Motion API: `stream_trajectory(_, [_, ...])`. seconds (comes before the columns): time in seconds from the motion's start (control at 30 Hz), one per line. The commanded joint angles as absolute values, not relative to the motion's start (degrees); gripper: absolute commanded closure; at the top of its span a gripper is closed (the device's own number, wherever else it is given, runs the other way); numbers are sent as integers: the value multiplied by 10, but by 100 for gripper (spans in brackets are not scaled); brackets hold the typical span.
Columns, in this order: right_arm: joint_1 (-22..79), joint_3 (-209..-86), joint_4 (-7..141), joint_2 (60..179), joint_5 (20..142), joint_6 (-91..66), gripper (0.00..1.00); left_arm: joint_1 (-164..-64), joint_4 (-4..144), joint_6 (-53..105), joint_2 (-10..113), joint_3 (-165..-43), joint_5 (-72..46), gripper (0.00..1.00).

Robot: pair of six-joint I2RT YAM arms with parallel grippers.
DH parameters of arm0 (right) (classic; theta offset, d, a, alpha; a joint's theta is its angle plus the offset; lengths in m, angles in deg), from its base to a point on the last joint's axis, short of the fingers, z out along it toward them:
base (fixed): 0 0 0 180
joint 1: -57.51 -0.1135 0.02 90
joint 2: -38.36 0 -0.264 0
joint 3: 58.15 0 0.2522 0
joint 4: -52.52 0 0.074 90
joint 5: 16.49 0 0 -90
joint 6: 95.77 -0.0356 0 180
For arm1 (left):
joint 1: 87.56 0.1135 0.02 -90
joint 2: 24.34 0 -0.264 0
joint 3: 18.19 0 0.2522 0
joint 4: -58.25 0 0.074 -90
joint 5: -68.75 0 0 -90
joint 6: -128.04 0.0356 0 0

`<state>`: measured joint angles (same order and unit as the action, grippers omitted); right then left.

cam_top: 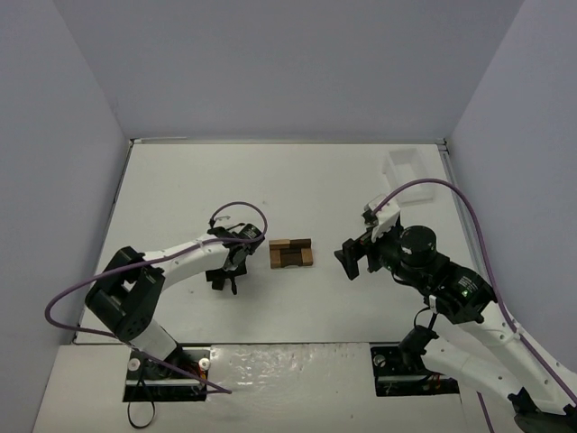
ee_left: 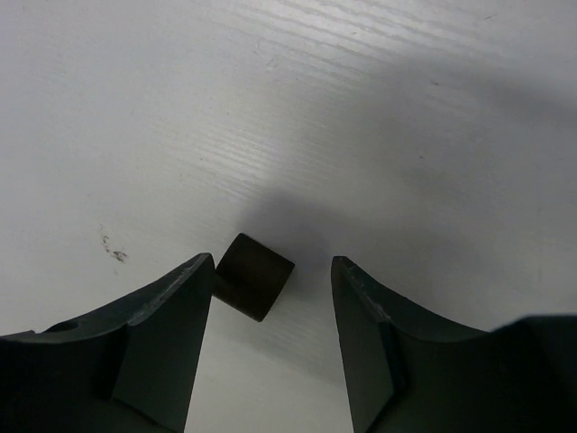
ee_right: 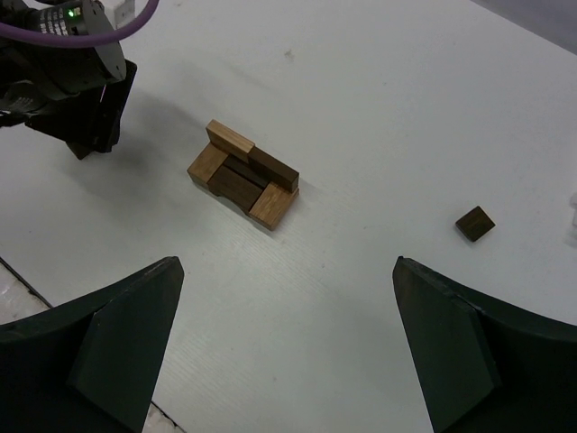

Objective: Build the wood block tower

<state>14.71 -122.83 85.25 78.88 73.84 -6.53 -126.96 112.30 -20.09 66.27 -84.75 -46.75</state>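
The wood block tower [cam_top: 290, 253] is a low stack of dark and tan blocks at the table's middle; it also shows in the right wrist view [ee_right: 243, 173]. My left gripper [cam_top: 225, 278] is open, pointing down at the table to the left of the stack. A small dark brown block [ee_left: 255, 275] lies on the table between its tips [ee_left: 270, 271], touching the left fingertip [ee_left: 198, 271]. My right gripper [cam_top: 353, 259] is open and empty, to the right of the stack [ee_right: 288, 271]. Another loose dark block [ee_right: 474, 223] lies on the table away from the stack.
A white rectangular tray [cam_top: 407, 167] stands at the back right. The left arm's gripper [ee_right: 77, 99] shows beyond the stack in the right wrist view. Grey walls enclose the white table [cam_top: 180, 198] on three sides.
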Motion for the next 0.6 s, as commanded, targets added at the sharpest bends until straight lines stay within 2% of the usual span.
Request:
stream_trajectory(0.0, [147,-1242,843,778,743,-43,0,-1272,1140,-234,586,-877,-453,48])
stream_trajectory(0.23, [147,-1249,843,793,752,-36,0,-1259,1139,-231,546,-844,-433,46])
stream_trajectory(0.33, [147,-1247,844,797,758,-34,0,-1253,1123,-174,563,-837,-406,41])
stream_trajectory(0.57, [147,-1239,844,793,779,-28,0,-1209,1049,-96,530,-771,-337,40])
